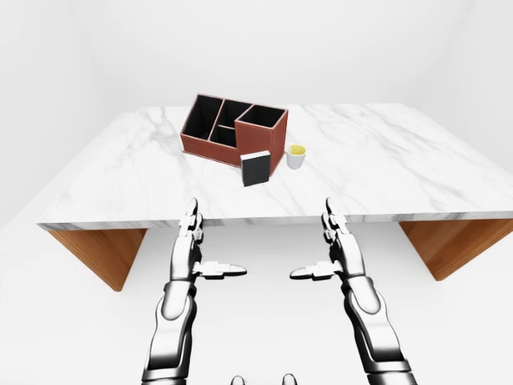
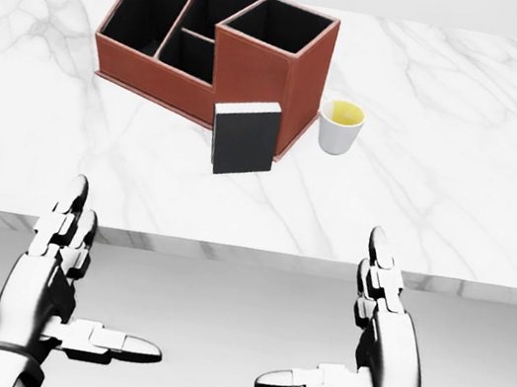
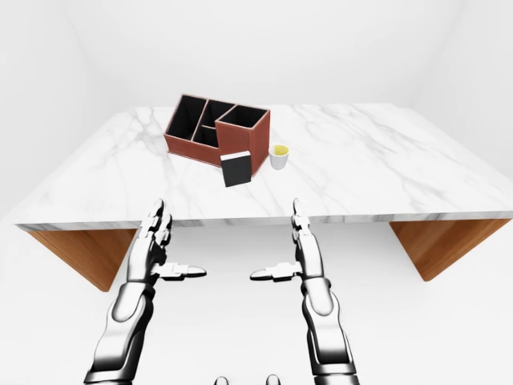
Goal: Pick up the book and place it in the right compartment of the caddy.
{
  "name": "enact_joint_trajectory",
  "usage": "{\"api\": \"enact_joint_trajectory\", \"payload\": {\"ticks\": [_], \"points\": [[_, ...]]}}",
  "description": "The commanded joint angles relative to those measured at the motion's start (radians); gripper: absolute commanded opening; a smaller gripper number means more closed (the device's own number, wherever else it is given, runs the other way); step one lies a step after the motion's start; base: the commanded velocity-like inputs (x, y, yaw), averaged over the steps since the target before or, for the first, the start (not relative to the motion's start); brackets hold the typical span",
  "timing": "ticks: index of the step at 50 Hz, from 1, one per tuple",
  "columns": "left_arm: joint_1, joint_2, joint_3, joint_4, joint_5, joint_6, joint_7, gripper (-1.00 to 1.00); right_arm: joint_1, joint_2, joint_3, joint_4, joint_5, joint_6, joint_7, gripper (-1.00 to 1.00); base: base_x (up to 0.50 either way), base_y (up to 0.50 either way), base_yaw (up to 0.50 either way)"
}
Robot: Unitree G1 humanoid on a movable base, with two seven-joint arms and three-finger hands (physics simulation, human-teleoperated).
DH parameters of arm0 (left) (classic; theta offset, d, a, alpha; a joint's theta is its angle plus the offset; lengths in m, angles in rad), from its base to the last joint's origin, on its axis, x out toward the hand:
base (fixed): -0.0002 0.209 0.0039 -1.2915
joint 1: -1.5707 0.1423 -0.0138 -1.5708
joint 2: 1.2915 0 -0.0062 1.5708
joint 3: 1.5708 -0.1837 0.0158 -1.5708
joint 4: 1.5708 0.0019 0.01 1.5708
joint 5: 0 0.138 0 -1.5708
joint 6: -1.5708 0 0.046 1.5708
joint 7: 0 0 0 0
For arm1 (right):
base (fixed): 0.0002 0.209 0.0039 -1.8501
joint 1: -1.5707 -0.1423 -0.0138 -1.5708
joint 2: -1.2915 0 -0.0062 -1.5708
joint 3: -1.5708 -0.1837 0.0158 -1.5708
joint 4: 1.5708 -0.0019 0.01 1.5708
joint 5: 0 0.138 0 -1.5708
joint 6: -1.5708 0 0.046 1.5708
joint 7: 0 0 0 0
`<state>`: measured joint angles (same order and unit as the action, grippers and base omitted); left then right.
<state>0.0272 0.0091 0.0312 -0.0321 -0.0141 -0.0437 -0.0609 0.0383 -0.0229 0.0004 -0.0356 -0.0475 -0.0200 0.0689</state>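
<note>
Black book leaned upright against the caddy, cup at its three o'clock. Both hands, left hand and right hand, were splayed and empty; a clumsy reach could topple either.

bare marble table between hands and book; cup beside caddy.

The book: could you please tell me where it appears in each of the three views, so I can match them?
Left-eye view: book, upper centre, against the caddy.
Head view: book, upper centre-left, below the caddy's tall compartment.
Right-eye view: book, upper centre-left.
Shared landmark: the white cup, just right of the caddy's corner.
</note>
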Motion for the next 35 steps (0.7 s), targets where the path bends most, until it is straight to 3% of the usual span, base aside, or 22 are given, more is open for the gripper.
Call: {"api": "enact_joint_trajectory", "payload": {"ticks": [1, 30, 34, 35], "points": [[0.015, 0.008, 0.001, -0.019, 0.001, -0.015, -0.009, 1.00, 0.009, 0.012, 0.017, -0.029, -0.029, -0.002, 0.010, 1.00, 0.00, 0.50, 0.00], [0.019, 0.009, 0.003, -0.028, 0.002, -0.023, -0.012, 1.00, 0.009, 0.008, 0.017, -0.099, -0.042, 0.032, 0.036, 1.00, 0.00, 0.50, 0.00], [0.013, 0.010, 0.010, -0.044, -0.008, -0.011, -0.013, 1.00, 0.002, 0.007, 0.012, -0.119, -0.036, 0.050, 0.040, 1.00, 0.00, 0.09, 0.00], [0.015, 0.011, 0.010, -0.053, -0.006, -0.017, -0.013, 1.00, 0.002, 0.007, 0.012, -0.123, -0.037, 0.048, 0.041, 1.00, 0.00, 0.00, 0.00]]}}
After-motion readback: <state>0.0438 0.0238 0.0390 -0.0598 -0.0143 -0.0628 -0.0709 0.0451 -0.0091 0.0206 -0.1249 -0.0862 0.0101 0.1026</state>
